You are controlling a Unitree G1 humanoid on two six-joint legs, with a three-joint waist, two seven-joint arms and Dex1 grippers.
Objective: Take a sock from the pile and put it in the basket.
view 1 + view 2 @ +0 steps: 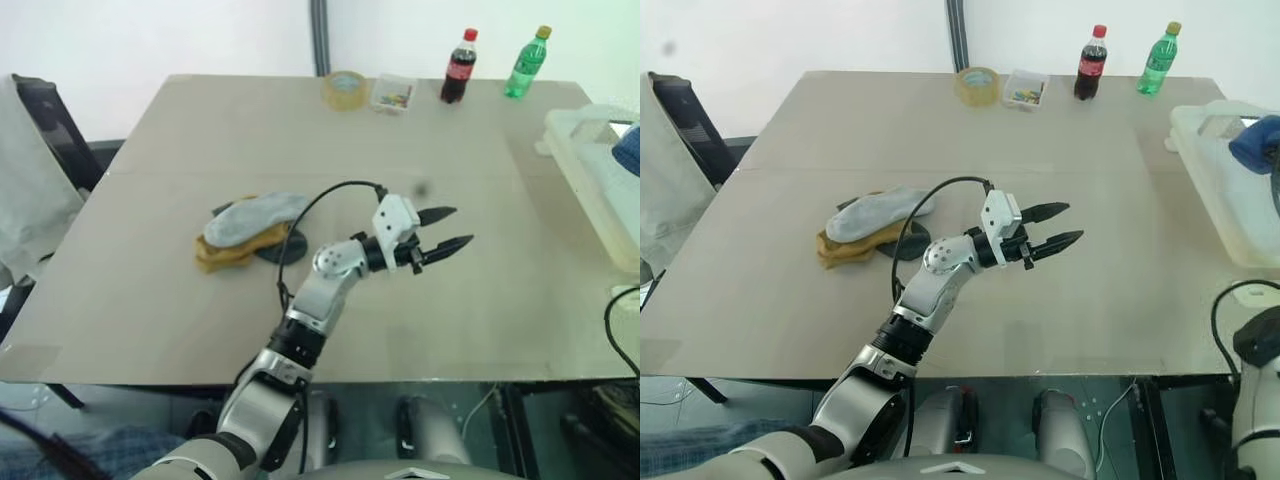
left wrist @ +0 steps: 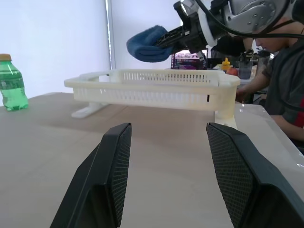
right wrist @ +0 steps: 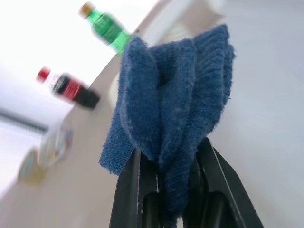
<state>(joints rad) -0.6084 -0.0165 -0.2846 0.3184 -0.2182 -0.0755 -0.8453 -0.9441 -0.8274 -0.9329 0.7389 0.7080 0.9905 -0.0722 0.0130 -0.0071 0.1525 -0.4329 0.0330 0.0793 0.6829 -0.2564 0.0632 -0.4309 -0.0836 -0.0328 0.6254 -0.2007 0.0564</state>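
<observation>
The pile (image 1: 245, 232) lies left of the table's middle: a light grey sock on top of mustard yellow ones, with a dark one beneath. My left gripper (image 1: 460, 227) hovers open and empty to the right of the pile, pointing toward the basket (image 1: 1210, 150) at the table's right edge. A royal blue sock (image 3: 175, 109) hangs bunched between the fingers of my right gripper (image 3: 168, 147), which is shut on it. In the left wrist view the blue sock (image 2: 147, 45) is held above the basket's near rim (image 2: 152, 88).
At the table's far edge stand a cola bottle (image 1: 459, 67), a green bottle (image 1: 527, 62), a tape roll (image 1: 345, 89) and a small clear box (image 1: 392, 93). A chair (image 1: 40, 150) stands at the left. A person (image 2: 280, 57) sits beyond the basket.
</observation>
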